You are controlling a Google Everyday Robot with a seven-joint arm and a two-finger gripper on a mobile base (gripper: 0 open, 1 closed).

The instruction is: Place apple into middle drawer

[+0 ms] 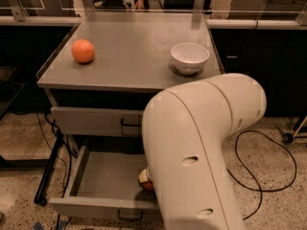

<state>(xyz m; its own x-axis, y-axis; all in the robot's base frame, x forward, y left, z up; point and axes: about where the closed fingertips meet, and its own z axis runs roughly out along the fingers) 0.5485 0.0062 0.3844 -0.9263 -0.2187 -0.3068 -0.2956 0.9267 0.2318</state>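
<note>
Far up and to the left of the gripper, one orange fruit (83,51) lay on the grey cabinet top (134,66). Below it and still to the left of the gripper, there were two drawers. The upper drawer (88,121) was shut, and the middle drawer (103,176) was pulled out and open.

The gripper (143,177) was down inside this open drawer, at its right part. Only a small pale piece of it showed at the edge of the arm, so I cannot tell whether it was open or closed. The one apple (147,186) was directly at the gripper, low in the drawer, and only a red piece of it was visible.

The thick white arm (206,143) bent from the upper right down over the drawer and hid most of the gripper and the apple. Above the gripper and to its right, one white bowl (190,57) stood on the cabinet top. Far to the right, one black cable (268,186) lay in a loop on the floor.
</note>
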